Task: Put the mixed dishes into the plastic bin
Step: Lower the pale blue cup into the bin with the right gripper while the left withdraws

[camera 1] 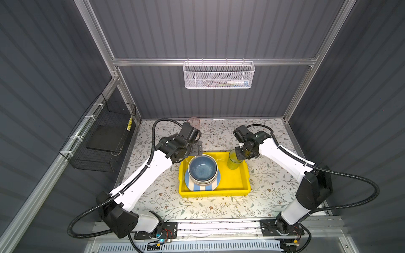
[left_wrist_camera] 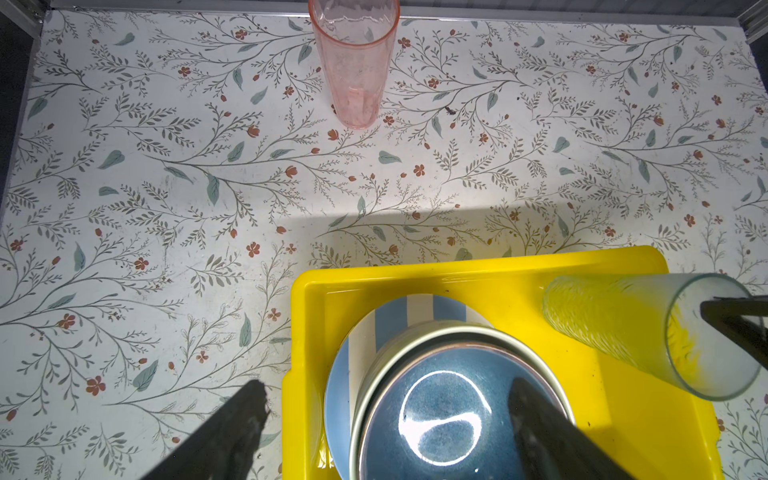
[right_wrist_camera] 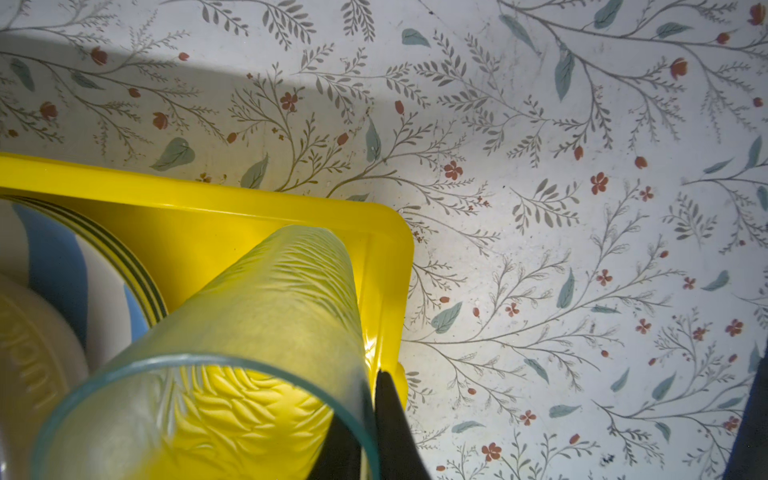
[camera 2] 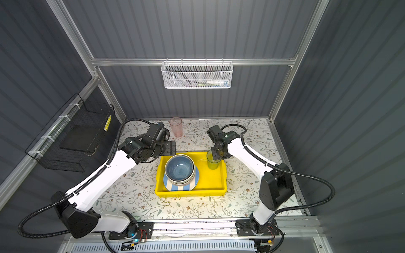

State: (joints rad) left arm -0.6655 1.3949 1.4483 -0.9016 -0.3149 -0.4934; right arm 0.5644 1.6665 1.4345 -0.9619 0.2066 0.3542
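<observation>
Your left gripper (camera 1: 199,148) gapes empty while your right gripper (camera 1: 238,156) pinches the clear tumbler (camera 1: 233,164) by its rim in the bin's (camera 1: 214,194) far-right corner, where an unsteady release could topple it.

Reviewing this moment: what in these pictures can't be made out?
Dishes under the blue bowl: it covers the stack in both top views; count unclear.
White basket contents: too small, behind mesh, in both top views.
Pink tumbler rim: cut off by the left wrist view's edge.
Clear tumbler base: its own body hides whether it touches the yellow bin, right wrist view.
</observation>
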